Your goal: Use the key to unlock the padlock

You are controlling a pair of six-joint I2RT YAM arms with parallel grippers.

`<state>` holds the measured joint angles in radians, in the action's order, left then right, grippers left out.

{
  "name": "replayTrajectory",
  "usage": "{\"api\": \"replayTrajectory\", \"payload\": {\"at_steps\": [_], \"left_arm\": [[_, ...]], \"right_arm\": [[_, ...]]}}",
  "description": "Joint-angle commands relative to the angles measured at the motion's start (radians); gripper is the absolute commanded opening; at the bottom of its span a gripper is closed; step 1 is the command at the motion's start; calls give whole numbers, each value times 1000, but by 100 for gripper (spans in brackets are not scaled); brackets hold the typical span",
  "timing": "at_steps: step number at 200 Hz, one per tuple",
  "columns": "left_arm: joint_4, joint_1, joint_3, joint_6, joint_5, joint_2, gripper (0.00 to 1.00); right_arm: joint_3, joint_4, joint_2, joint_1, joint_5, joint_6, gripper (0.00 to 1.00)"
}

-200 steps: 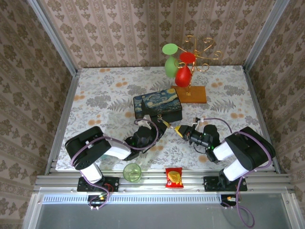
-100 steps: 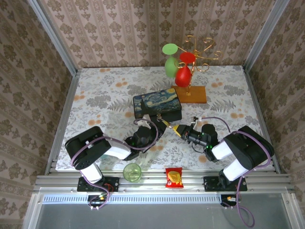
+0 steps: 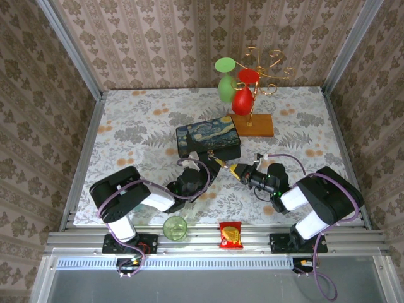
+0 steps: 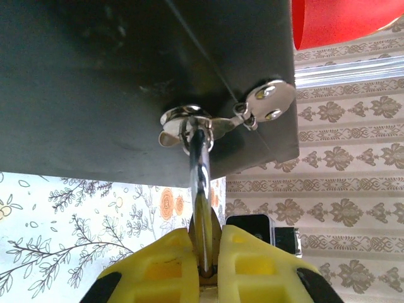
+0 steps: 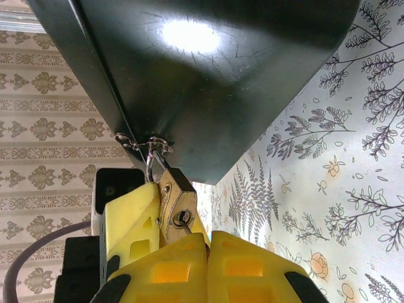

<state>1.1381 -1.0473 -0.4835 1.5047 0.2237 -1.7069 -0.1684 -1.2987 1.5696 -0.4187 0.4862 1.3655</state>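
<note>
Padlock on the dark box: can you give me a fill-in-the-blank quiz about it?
1. The padlock hangs from the latch of the dark ____.
2. The left gripper is shut on the padlock, and its fingers are coloured ____.
3. In the right wrist view, the padlock's ____ faces the camera.

Missing words: box; yellow; keyhole.

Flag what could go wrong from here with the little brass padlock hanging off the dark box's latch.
1. The small brass padlock hangs by its thin silver shackle from the silver latch on the dark box; twisting could bend the latch or drag the box.
2. The left gripper pinches only a thin edge, so the lock may swivel.
3. The keyhole sits off the right gripper's centreline; a push may miss.
</note>
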Motion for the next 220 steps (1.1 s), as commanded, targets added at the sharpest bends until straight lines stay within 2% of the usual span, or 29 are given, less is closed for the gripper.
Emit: {"api": "replayTrajectory", "payload": {"at_steps": [1,100,153,191,220], "left_arm": [[109,-20,2,3,-35,10,0],[106,-23,-22,16,-57,-5,0],[69,-31,-57,4,-86,17,0],[52,-38,-73,4,-101,3,0],[114,-33,-75,35,-112,-59,0]], "right_arm": [[-16,-17,-25,17,17,-5,0],[-52,-13,-20,17,58,-8,0],[-116,-14,140,46,149,-2,0],[-146,-14,148,44,155,-7,0],[-186,-9,156,1,178,6,0]]}}
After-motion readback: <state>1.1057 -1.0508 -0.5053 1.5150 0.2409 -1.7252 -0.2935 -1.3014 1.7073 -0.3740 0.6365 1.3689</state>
